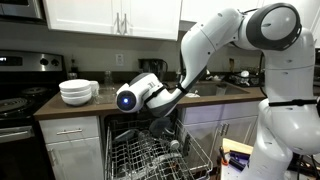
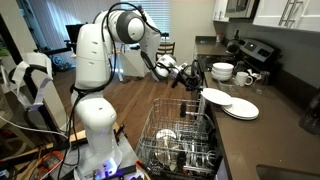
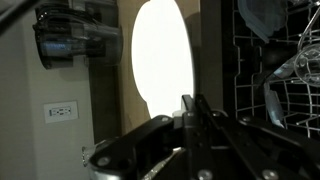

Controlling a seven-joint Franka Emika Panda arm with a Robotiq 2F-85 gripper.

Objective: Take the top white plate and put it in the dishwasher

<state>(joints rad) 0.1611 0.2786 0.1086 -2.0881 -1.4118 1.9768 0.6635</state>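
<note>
One arm [image 1: 205,45], in an exterior view, reaches down over the dishwasher [image 1: 150,158] rack; stacked white bowls [image 1: 78,92] stand near one end of the worktop [image 1: 108,103]. In an exterior view, the top white plate [image 2: 215,97] hangs over the worktop's front edge above the pulled-out rack, beside another white plate [image 2: 245,110]. Wrist view: fingers [image 3: 190,112] clamped on the lower rim of the plate, a bright tall oval; rack wires at right.

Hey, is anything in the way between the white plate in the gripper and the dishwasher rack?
Nothing visible. The gripper is shut on the top white plate, close to the pulled-out dishwasher rack. The rack holds dishes, so the plate probably needs a free slot.
</note>
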